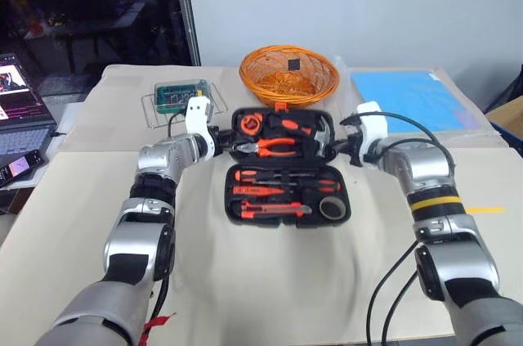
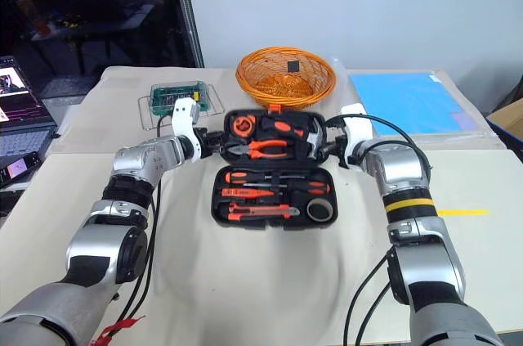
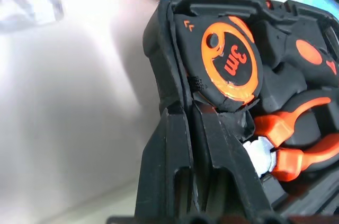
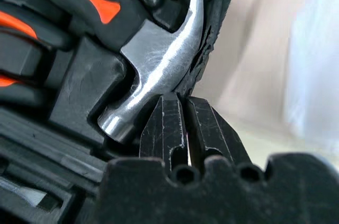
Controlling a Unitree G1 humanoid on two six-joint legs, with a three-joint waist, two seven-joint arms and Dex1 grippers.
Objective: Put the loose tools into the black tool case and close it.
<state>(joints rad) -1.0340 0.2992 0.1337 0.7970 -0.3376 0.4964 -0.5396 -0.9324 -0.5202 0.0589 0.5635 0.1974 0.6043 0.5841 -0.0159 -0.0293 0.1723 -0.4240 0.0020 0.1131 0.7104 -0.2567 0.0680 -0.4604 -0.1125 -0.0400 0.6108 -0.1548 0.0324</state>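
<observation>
The black tool case point(image 1: 231, 199) lies open in the middle of the table. Its near half holds the slim screwdrivers point(image 1: 286, 176) in their slots, with the orange-and-black utility knife point(image 1: 274, 210) below them. The far half, the lid, holds a tape measure point(image 3: 230, 62), pliers point(image 1: 274, 146) and a hammer point(image 4: 159, 62). My left gripper point(image 1: 229, 140) is shut on the lid's left rim point(image 3: 169, 49). My right gripper point(image 1: 335, 148) is shut on the lid's right rim point(image 4: 212, 33), beside the hammer's head. One arm reaches in from each side of the case.
An orange woven basket point(image 1: 288, 76) stands right behind the case. A small green box point(image 1: 181, 96) in a clear holder is at the back left, a blue sheet point(image 1: 413, 96) at the back right. A laptop point(image 1: 20, 113) sits off the table's left. A grey tape roll point(image 1: 331, 208) is in the case.
</observation>
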